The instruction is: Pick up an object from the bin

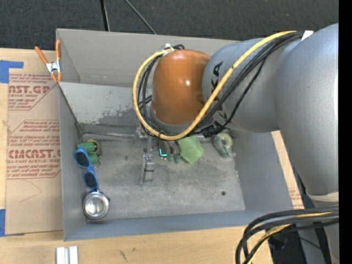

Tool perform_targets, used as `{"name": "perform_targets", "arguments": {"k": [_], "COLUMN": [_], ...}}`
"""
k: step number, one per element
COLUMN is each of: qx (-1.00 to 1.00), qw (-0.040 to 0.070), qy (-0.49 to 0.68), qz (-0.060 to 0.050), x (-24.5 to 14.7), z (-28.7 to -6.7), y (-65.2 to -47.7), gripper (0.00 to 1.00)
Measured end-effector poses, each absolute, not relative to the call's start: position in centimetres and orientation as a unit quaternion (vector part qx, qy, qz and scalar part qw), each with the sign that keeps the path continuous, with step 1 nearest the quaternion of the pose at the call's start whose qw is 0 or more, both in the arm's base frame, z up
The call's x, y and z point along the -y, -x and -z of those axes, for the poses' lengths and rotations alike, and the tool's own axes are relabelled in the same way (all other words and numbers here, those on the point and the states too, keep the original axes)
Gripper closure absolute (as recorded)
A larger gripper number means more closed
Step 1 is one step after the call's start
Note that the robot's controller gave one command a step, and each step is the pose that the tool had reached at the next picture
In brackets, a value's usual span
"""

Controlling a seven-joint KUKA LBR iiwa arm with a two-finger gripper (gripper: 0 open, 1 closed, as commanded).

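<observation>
Pale green chunky block [192, 149], soft-looking, lies mid-bin just right of your gripper [148, 172], which hangs over the bare floor of the grey metal bin [192, 194]. Clenched or released? You can't tell from here. It's your nearest candidate, I'd judge: centre over its flat sides before descending. By the left wall, the blue plastic sunglasses [85, 166] look thin and slippery. The shiny round metal tin [96, 205] at the near-left corner offers only hard curves.

Red "CAST.GP" and "CAST ACRYLIC SHEET" on cardboard [27, 120], partly hidden black lettering on arm [275, 87]
</observation>
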State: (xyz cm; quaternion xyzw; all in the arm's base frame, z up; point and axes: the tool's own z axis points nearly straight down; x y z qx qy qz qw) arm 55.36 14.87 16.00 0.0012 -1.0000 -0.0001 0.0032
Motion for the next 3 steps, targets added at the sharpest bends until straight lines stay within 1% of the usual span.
{"name": "perform_targets", "arguments": {"k": [1,2,3], "qx": [0.990,0.995,0.995], "qw": [0.002,0.001,0.000], "qy": [-0.142,-0.104,-0.103], "qz": [0.001,0.000,0.000], "x": [-21.7,-24.7,-24.6], "z": [-10.5,-6.8,-6.9], "y": [-51.4,-49.6,-49.7], "gripper": [0.00,0.00,1.00]}}
